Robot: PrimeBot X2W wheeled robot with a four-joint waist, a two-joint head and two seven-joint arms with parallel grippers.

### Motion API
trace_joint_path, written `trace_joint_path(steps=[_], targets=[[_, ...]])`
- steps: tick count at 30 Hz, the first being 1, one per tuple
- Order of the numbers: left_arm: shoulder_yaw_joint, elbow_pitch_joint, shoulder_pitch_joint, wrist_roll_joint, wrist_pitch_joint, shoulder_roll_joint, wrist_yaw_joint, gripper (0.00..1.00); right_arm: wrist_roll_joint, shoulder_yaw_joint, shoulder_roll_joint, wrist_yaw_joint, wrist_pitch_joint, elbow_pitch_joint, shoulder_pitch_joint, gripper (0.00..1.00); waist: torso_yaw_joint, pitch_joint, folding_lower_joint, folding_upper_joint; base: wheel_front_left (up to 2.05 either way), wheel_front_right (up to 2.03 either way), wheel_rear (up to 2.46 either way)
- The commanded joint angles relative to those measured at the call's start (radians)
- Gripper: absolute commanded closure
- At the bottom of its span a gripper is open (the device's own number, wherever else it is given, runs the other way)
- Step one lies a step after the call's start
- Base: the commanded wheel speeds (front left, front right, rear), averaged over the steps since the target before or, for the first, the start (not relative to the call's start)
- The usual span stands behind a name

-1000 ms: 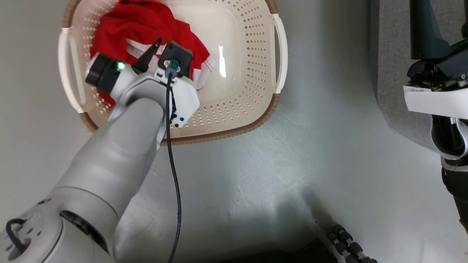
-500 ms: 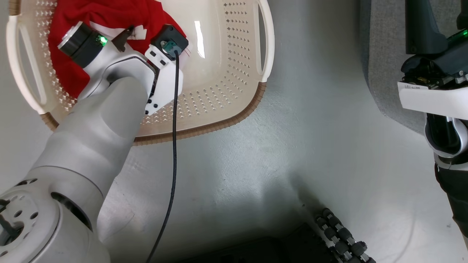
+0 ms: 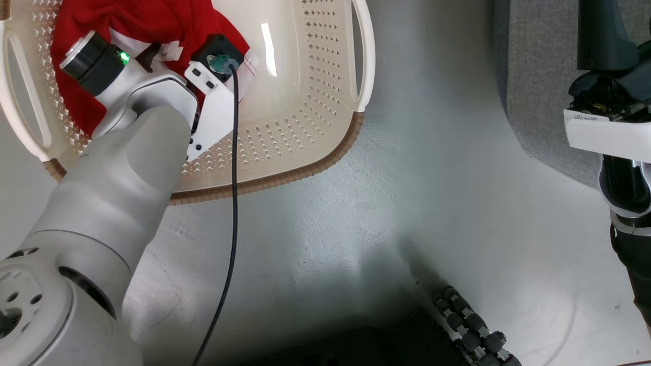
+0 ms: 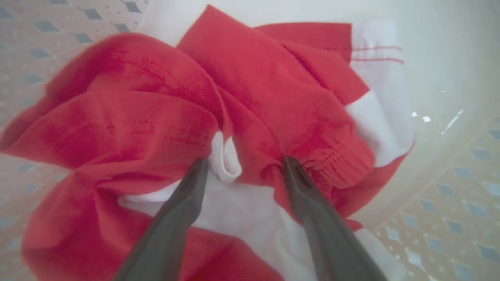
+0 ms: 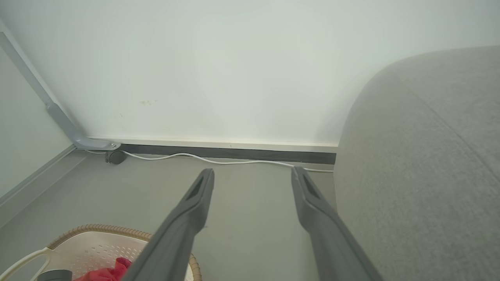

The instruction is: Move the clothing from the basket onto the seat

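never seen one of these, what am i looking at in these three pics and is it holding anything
It is a two-armed robot on wheels. One picture looks down from its head: its pale left arm reaches into a cream basket on the floor. Another is from that arm's wrist: the left gripper stands open, tips at the red and white clothing, nothing gripped. The last is from the right wrist: the right gripper, open and empty, beside the grey seat.

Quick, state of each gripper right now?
Left gripper: open, fingers touching the clothing in the basket, not closed on it.
Right gripper: open, empty, near the seat.
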Motion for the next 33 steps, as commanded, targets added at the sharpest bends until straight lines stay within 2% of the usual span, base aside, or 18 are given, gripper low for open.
trace_joint_path(steps=[1, 2, 9, 17, 33], targets=[[0.015, -0.004, -0.003, -0.012, 0.004, 0.014, 0.001, 0.75, 0.010, 0.007, -0.002, 0.003, -0.006, -0.025, 0.045, 0.00, -0.002, 0.000, 0.0000, 0.0000, 0.00, 0.00, 0.00], [0.018, -0.004, 0.000, -0.016, 0.002, 0.018, 0.001, 1.00, 0.011, 0.008, -0.001, 0.003, -0.006, -0.025, 0.041, 0.00, -0.004, -0.001, 0.0000, 0.0000, 0.00, 0.00, 0.00], [0.030, -0.004, 0.008, -0.041, -0.017, 0.067, -0.009, 1.00, 0.013, 0.014, 0.010, 0.003, -0.006, -0.020, 0.012, 0.00, -0.017, -0.010, 0.0000, 0.0000, 0.00, 0.00, 0.00], [0.042, -0.004, 0.048, -0.070, -0.087, 0.076, -0.030, 1.00, 0.010, 0.013, 0.011, 0.003, -0.006, 0.006, 0.011, 0.00, -0.005, -0.069, 0.0000, 0.0000, 0.00, 0.00, 0.00], [0.101, -0.004, 0.192, -0.171, -0.320, -0.014, -0.059, 1.00, -0.018, 0.002, -0.008, 0.003, -0.006, 0.108, 0.093, 0.00, 0.077, -0.331, 0.0000, 0.0000, 0.00, 0.00, 0.00]])
